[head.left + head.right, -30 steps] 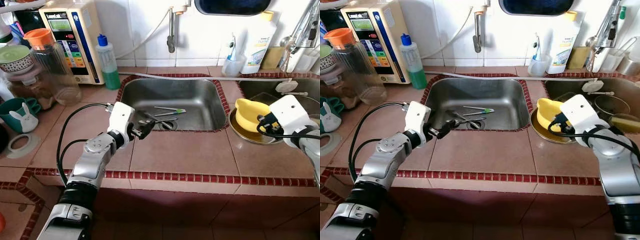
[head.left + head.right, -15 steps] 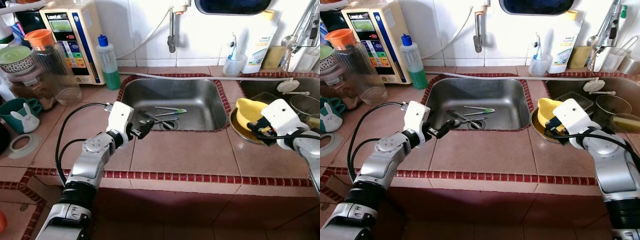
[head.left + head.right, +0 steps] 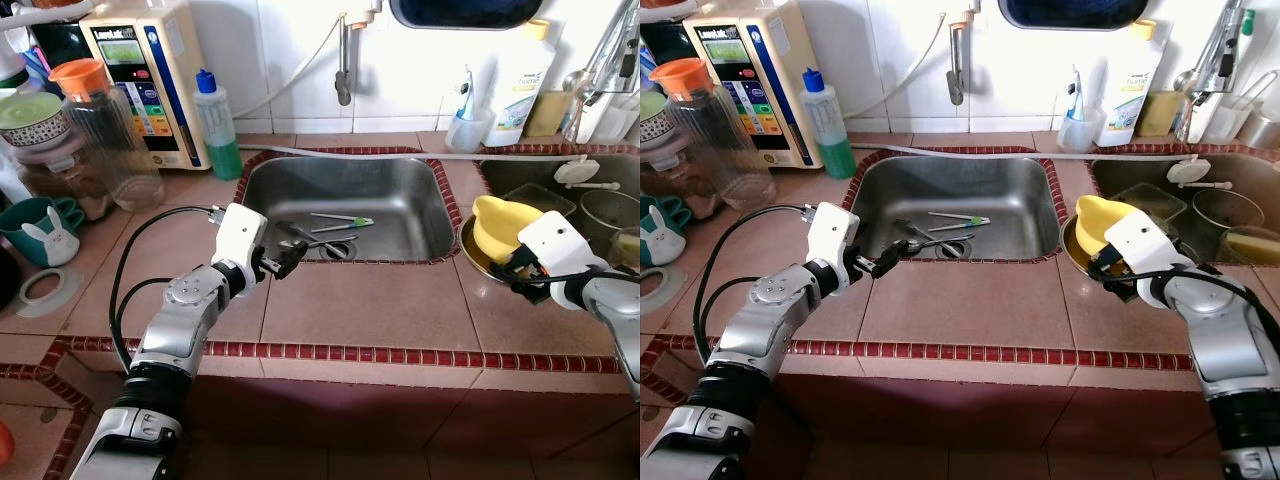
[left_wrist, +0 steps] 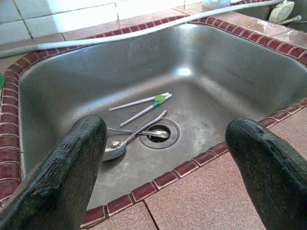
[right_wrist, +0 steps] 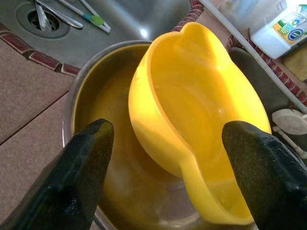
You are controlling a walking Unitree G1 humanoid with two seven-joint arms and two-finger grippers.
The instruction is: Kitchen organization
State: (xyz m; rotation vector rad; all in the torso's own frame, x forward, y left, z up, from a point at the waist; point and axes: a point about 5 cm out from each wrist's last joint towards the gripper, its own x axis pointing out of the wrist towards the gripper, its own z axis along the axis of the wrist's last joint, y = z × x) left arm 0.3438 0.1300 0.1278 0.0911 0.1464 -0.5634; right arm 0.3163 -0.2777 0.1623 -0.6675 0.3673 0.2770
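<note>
Yellow bowl [image 5: 201, 124] sat tilted in a steel bowl [image 5: 84, 96] on the counter, right of frame center, between the two sinks. Right gripper [image 5: 168, 158] hovered just in front of it, fingers [image 5: 81, 167] spread wide, holding nothing. Left arm reached across the counter to the sink [image 4: 72, 81] edge at center; left gripper [image 4: 163, 177] also spread, empty. Spoons [image 4: 129, 139] and chopsticks [image 4: 141, 103] lay by the drain.

Your colours at the sink counter

You see a yellow bowl [image 5: 201, 124] in a silver metal bowl [image 5: 86, 110], a grey steel sink [image 3: 340, 205] edged in dark red tiles, chopsticks [image 4: 141, 104] joined by a green clip, an orange-lidded jug [image 3: 105, 130], and black fingers [image 5: 81, 167].
</note>
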